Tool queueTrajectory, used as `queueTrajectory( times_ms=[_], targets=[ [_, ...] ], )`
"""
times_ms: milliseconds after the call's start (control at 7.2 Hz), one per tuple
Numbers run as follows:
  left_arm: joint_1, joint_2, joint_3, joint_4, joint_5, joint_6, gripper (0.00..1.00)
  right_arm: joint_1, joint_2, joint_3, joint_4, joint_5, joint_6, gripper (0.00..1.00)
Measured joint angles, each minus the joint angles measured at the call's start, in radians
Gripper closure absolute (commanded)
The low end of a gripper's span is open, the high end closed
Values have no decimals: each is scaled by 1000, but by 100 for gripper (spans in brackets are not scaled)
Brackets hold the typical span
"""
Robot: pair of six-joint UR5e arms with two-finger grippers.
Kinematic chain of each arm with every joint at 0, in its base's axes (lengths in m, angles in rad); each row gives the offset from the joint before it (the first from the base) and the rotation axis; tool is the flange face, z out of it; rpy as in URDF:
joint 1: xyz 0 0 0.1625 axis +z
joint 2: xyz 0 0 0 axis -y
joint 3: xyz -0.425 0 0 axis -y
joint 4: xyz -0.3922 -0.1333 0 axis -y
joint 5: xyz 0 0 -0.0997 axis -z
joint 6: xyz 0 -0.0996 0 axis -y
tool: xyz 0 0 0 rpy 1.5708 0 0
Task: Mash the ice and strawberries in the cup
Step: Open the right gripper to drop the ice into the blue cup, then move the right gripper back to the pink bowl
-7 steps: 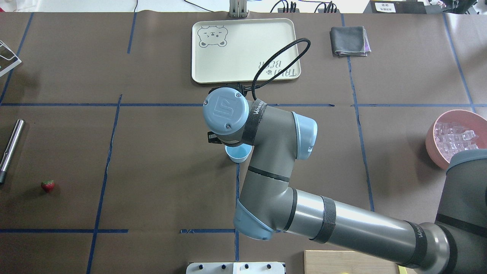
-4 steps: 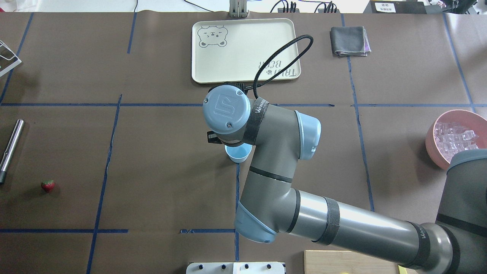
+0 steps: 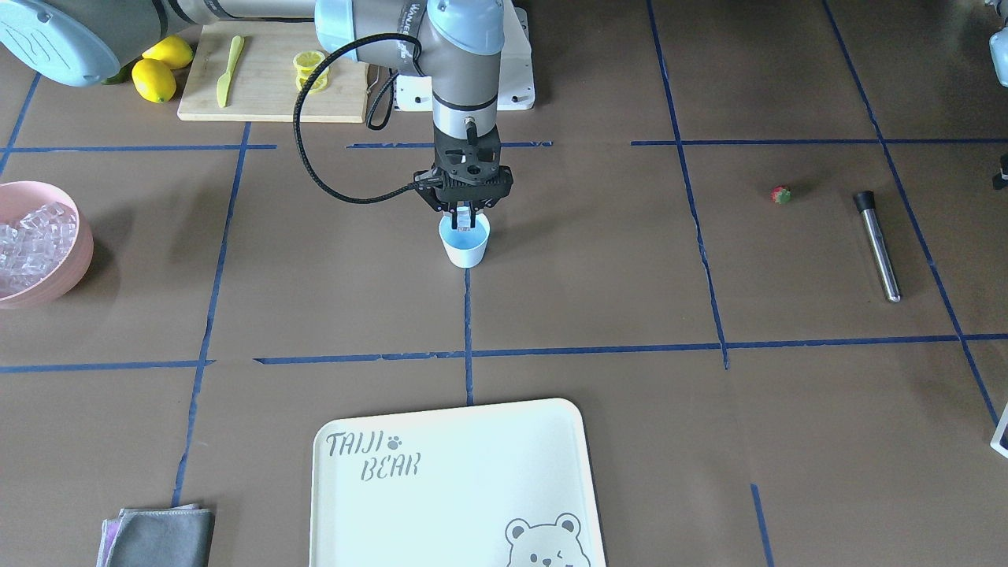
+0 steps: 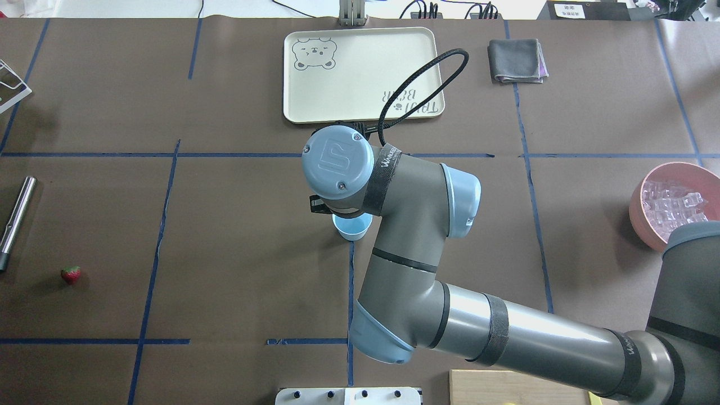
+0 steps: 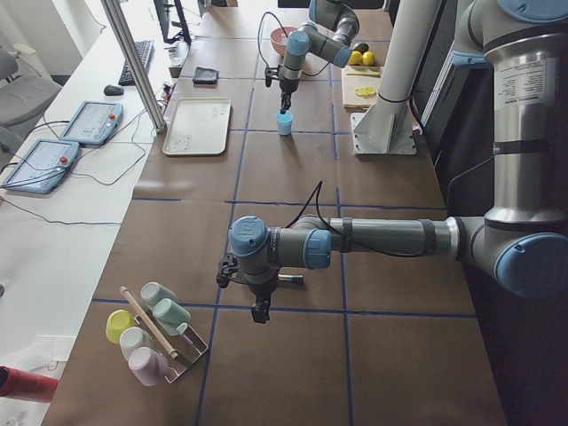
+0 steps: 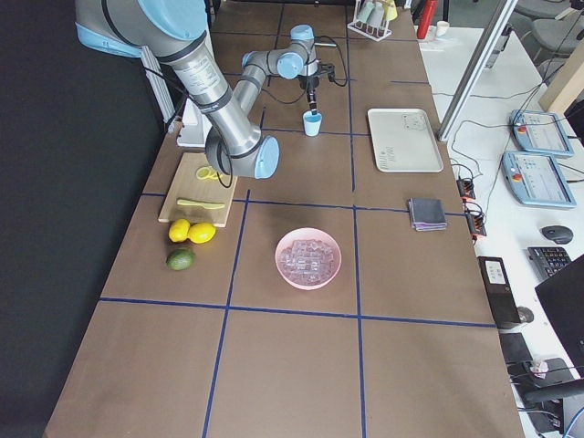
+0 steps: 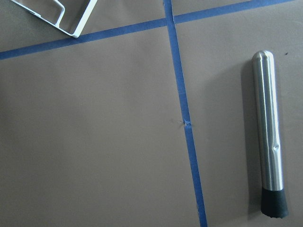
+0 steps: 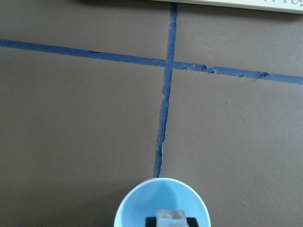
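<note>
The light blue cup (image 3: 465, 246) stands upright at the table's middle, also seen as the cup (image 4: 353, 228) in the overhead view. My right gripper (image 3: 465, 220) hangs straight over its mouth, opening around a clear ice cube (image 8: 171, 217) just above the rim (image 8: 142, 208). More ice (image 3: 27, 240) fills the pink bowl (image 3: 79, 236). The strawberry (image 3: 780, 194) lies alone on the table, near a steel muddler (image 3: 878, 244). My left gripper (image 5: 258, 312) hovers over that muddler (image 7: 267, 132); I cannot tell if it is open or shut.
A cream bear tray (image 4: 363, 73) and a grey folded cloth (image 4: 516, 61) lie at the far side. A cutting board (image 3: 268, 87) with lemon slices, a green knife and lemons (image 3: 153, 79) sits by the robot base. A cup rack (image 5: 155, 333) stands at the left end.
The right arm's wrist and elbow have drifted slightly to the right over the cup. The cup, strawberry and muddler have not moved.
</note>
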Motion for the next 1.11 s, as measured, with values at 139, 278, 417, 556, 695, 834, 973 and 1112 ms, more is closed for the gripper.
queueTrajectory(
  times_ms=[139, 278, 417, 556, 695, 834, 973, 1112],
  targets=[
    [0, 1, 1, 0, 1, 0, 0, -2, -6, 3, 1, -1, 0, 18],
    [0, 1, 1, 0, 1, 0, 0, -3, -9, 4, 2, -2, 0, 18],
    [0, 0, 2, 0, 0, 0, 0, -4, -10, 4, 2, -1, 0, 18],
    [0, 0, 2, -1, 0, 0, 0, -3, -10, 7, 2, 0, 0, 18],
    [0, 0, 2, 0, 0, 0, 0, 3, -12, 20, 2, 2, -2, 18],
    [0, 0, 2, 0, 0, 0, 0, 22, -28, 55, 0, 20, -4, 18],
    [0, 0, 2, 0, 0, 0, 0, 54, -68, 110, -1, 54, -19, 18],
    [0, 0, 3, -1, 0, 0, 0, 97, -133, 178, -2, 91, -67, 18]
  ],
)
